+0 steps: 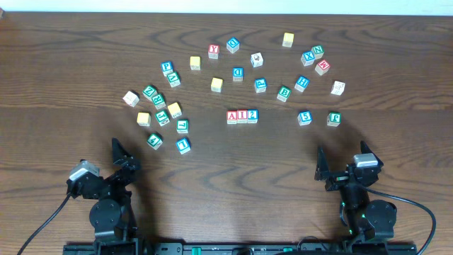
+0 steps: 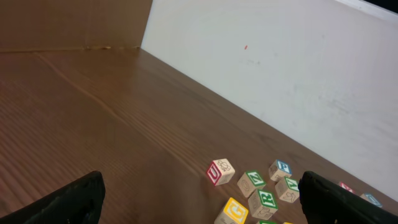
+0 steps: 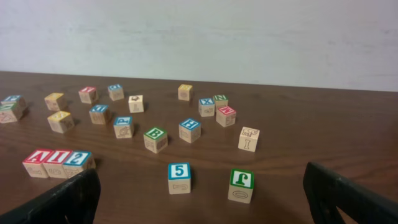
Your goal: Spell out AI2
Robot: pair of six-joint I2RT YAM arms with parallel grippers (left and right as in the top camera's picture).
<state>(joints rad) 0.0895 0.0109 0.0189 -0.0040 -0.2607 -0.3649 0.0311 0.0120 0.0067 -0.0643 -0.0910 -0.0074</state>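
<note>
Three white-faced cubes stand side by side in a row at the table's middle: the red A (image 1: 231,117), the red I (image 1: 242,116) and the blue 2 (image 1: 253,115), reading AI2. The right wrist view shows the same row at far left, A (image 3: 37,160), I (image 3: 57,160), 2 (image 3: 78,158). My left gripper (image 1: 124,159) sits back near the front left edge, open and empty (image 2: 202,208). At the front right, my right gripper (image 1: 331,170) is also open with nothing between its fingers (image 3: 202,199). Both are well clear of the row.
Several other letter cubes lie scattered in an arc behind and beside the row, among them a blue 1 (image 1: 183,145), a red Y (image 1: 214,51), a blue 5 (image 3: 179,177) and a green-framed cube (image 3: 240,185). A white wall (image 3: 199,37) bounds the table's far side.
</note>
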